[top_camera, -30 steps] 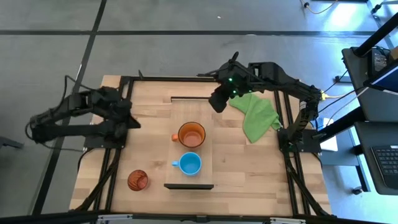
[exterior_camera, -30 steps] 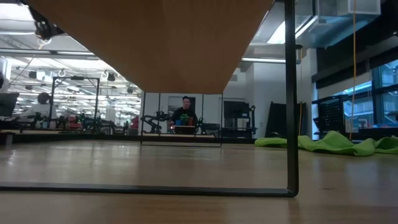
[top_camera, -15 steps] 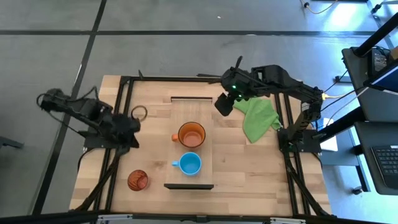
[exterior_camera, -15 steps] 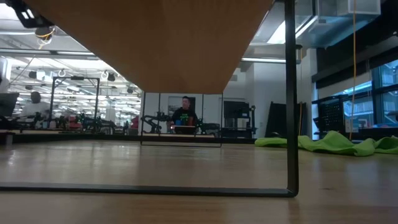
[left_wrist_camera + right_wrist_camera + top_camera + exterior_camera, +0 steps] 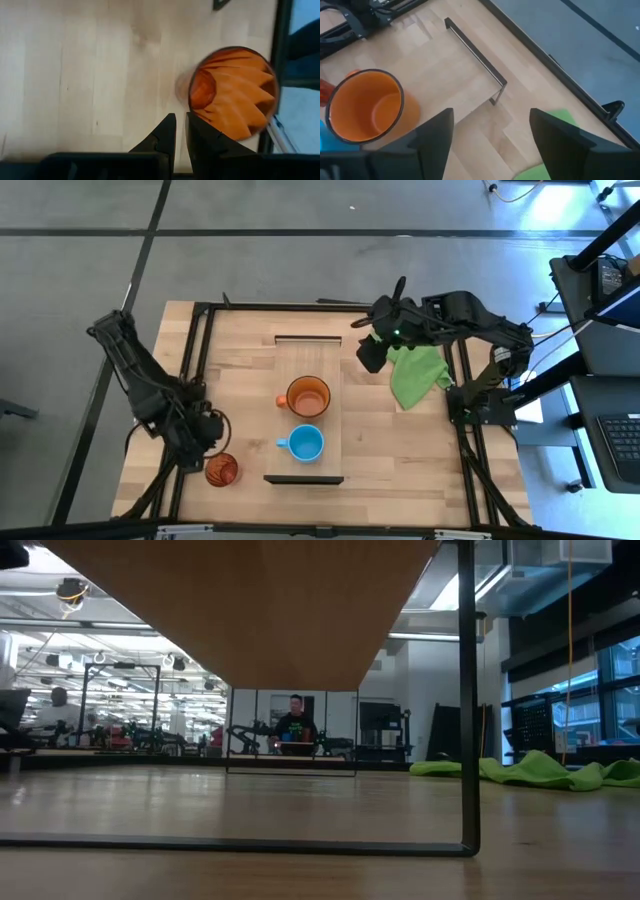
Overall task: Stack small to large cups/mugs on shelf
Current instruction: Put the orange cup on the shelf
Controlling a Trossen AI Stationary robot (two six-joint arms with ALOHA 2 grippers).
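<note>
The shelf (image 5: 305,365) is a long light-wood board on the table. On it stand an orange handled mug (image 5: 307,396) and, nearer the front, a light-blue handled mug (image 5: 304,443), both upright. A reddish-orange tumbler (image 5: 221,470) stands on the tabletop at the near left. My left gripper (image 5: 205,445) hovers just beside it on its far side, fingers shut (image 5: 180,125), with the tumbler (image 5: 232,92) right in front of them. My right gripper (image 5: 372,355) is open (image 5: 490,145) above the shelf's far right, apart from the orange mug (image 5: 367,105).
A green cloth (image 5: 418,372) lies crumpled on the table right of the shelf, under my right arm. Black frame rails run along the table's left and right sides. The low view looks under the raised shelf (image 5: 240,610) at bare tabletop; people show in the room behind.
My left arm has swung from the table's far left toward the near edge and come down beside the tumbler. My right gripper has drawn away from the orange mug toward the table's right edge. The mugs and tumbler have stayed in place.
</note>
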